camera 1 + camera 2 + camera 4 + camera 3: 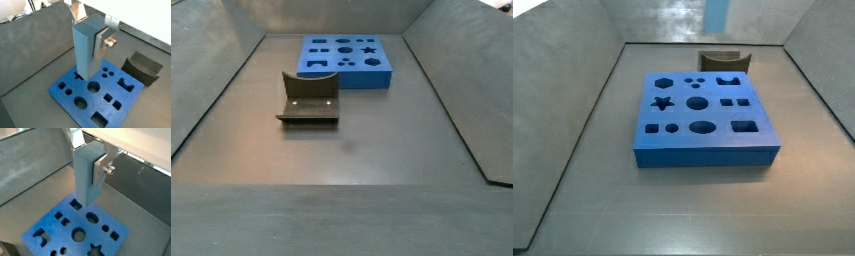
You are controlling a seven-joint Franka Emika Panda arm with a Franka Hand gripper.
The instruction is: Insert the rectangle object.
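My gripper [90, 41] is shut on the rectangle object [85, 50], a tall light-blue prism held upright between a silver finger [103, 42] and its twin. Both wrist views show it [85, 175]. It hangs above the darker-blue board [97, 102] with shaped holes, well clear of it. In one wrist view its lower end lines up near a rectangular hole [75, 204] by the board's edge. In a side view only the prism's lower end [716, 14] shows, in front of the far wall. The board lies flat on the floor [707, 155] [352, 78]. The gripper is out of frame in both side views.
A dark grey fixture [309, 98] with a U-shaped cut stands on the floor beside the board, also in a wrist view [143, 67] and a side view [720, 60]. Grey walls [567, 110] enclose the floor on all sides.
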